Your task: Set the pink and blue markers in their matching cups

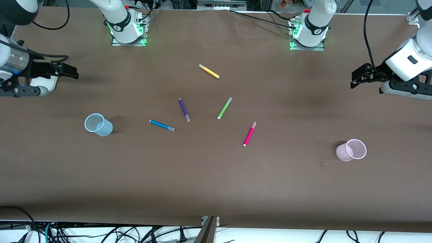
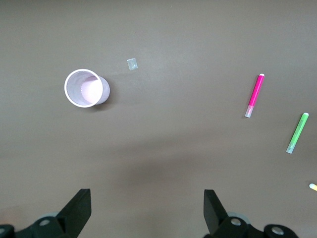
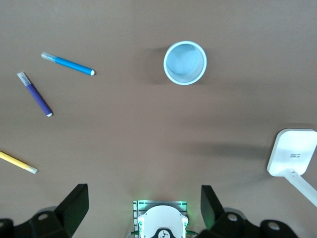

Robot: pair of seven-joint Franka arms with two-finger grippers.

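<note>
Nothing grasped yet. Left gripper (image 1: 352,81) and right gripper (image 1: 75,71) hang at the bench (image 1: 216,182) ends, jaws spread, empty. Pink marker (image 1: 249,134) and blue marker (image 1: 162,125) lie mid-bench. Pink cup (image 1: 351,150) and blue cup (image 1: 98,124) stand upright. Next, likely: each arm descends on its nearer marker.

Markers (image 1: 249,134) on table (image 1: 216,182) between two cups (image 1: 98,124).

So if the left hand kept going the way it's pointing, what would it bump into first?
Probably just the bare table. The left hand is open and points down at it. The pink cup and pink marker lie off to either side of its line, though depth is hard to judge.
</note>
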